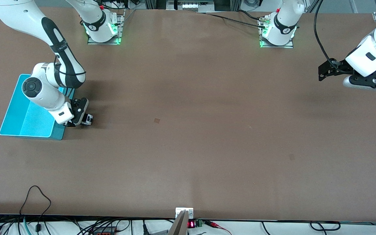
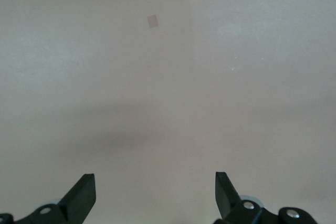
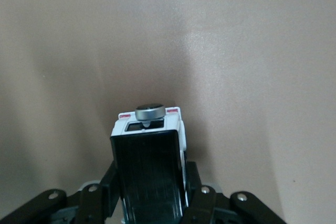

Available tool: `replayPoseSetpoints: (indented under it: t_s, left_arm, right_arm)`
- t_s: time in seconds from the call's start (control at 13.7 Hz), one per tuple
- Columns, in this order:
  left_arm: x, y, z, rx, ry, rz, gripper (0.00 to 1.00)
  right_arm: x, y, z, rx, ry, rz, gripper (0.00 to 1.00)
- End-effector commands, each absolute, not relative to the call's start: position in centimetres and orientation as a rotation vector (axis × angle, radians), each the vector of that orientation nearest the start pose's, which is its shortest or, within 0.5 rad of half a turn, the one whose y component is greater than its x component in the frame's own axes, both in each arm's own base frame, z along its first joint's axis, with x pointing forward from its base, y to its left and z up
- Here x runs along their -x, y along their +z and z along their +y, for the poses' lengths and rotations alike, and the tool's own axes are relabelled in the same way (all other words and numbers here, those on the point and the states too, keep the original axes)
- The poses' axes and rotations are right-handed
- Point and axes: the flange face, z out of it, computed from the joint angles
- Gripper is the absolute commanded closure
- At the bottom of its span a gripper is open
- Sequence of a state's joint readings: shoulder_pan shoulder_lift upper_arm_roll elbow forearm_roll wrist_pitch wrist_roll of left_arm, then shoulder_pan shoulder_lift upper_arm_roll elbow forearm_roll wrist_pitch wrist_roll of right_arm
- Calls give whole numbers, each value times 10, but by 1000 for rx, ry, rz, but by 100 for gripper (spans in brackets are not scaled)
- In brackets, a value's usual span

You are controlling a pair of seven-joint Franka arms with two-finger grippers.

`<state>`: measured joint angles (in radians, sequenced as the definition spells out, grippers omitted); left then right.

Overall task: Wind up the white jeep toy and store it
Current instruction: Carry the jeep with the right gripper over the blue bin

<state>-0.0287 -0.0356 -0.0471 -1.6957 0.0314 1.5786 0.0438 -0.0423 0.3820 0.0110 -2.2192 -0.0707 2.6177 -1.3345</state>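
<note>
The right gripper [image 1: 83, 121] clamps the white jeep toy [image 3: 149, 150] on the table [image 1: 188, 130], at the turquoise bin's [image 1: 28, 120] three o'clock; the left gripper [image 2: 156, 195] waits, fingers spread

A wide brown table [image 1: 188, 114] fills nearly all of the front view, matte and evenly lit, with soft shadows. A small darker square mark [image 1: 157, 120] lies near its middle. Along the edge nearest to the front camera hang black cables [image 1: 34, 209].
</note>
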Motion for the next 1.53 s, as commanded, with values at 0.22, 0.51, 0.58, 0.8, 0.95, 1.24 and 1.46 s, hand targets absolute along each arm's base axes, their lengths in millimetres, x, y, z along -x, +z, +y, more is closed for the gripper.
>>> replayPoseSetpoints:
  t_s: [0.22,0.51,0.58,0.8,0.95,1.24,1.46]
  left_arm:
    - [-535,595,-37,3087,132,179,0]
    - [-535,595,-37,3087,132,179,0]
    - [-534,595,-37,3087,129,181,0]
    - [-534,595,-37,3087,129,184,0]
    - [-534,595,-37,3087,132,184,0]
    - [-534,595,-37,3087,134,170,0]
    - [-535,597,-39,3085,126,176,0]
  right_arm:
    - [-575,253,-14,2499,-115,-2057,100]
    - [-613,320,-15,2585,-142,-1917,100]
    - [-618,334,-16,2623,-141,-1862,100]
    - [-614,362,-25,2805,-142,-1560,100]
    - [-607,371,-41,2922,-85,-1300,100]
    - [-589,372,-67,3136,99,-652,100]
    - [-581,368,-87,3212,183,-284,100]
